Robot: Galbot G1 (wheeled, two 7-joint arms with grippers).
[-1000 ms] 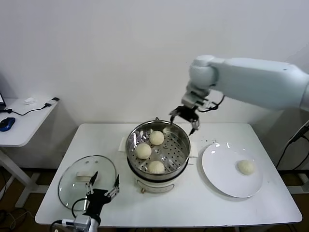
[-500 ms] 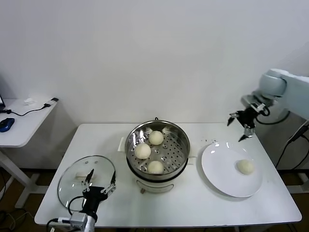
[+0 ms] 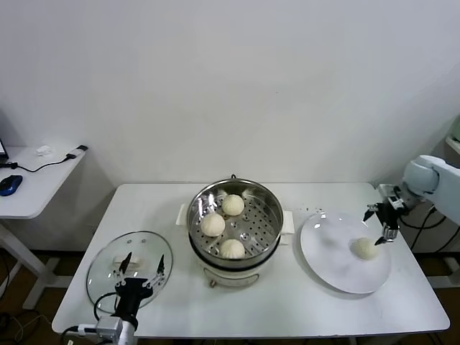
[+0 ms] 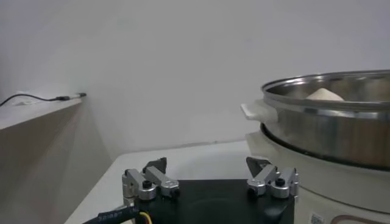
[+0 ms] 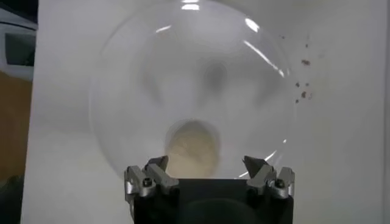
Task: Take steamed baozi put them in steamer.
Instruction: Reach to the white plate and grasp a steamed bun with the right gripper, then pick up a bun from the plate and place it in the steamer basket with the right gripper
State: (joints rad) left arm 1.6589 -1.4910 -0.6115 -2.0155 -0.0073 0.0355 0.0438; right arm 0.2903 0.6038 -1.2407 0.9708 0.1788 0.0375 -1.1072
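The right gripper (image 3: 382, 224) has swung away from the steamer (image 3: 234, 219), where it hovered over the far rim a second ago, and now hangs low over the white plate (image 3: 327, 248) on the robot's right, its fingers spread apart and empty. In the right wrist view the last steamed baozi (image 5: 192, 146) sits on the plate almost directly beneath the open fingers (image 5: 149, 176), a little toward one of them. In the head view this bun (image 3: 365, 248) lies on the far right part of the plate, just beside the gripper tips and not yet touched.

Three buns already rest on the perforated tray inside the steamer (image 3: 231, 205), so the move reads as a return trip for the fourth and final one; the task looks about three quarters done. The next step is likely a descent and a gentle closing around the soft bun.

The left gripper (image 3: 136, 282) waits low at the near edge of the table (image 3: 302, 309), fingers spread, beside the glass lid (image 3: 115, 259), having drifted slightly since a second ago
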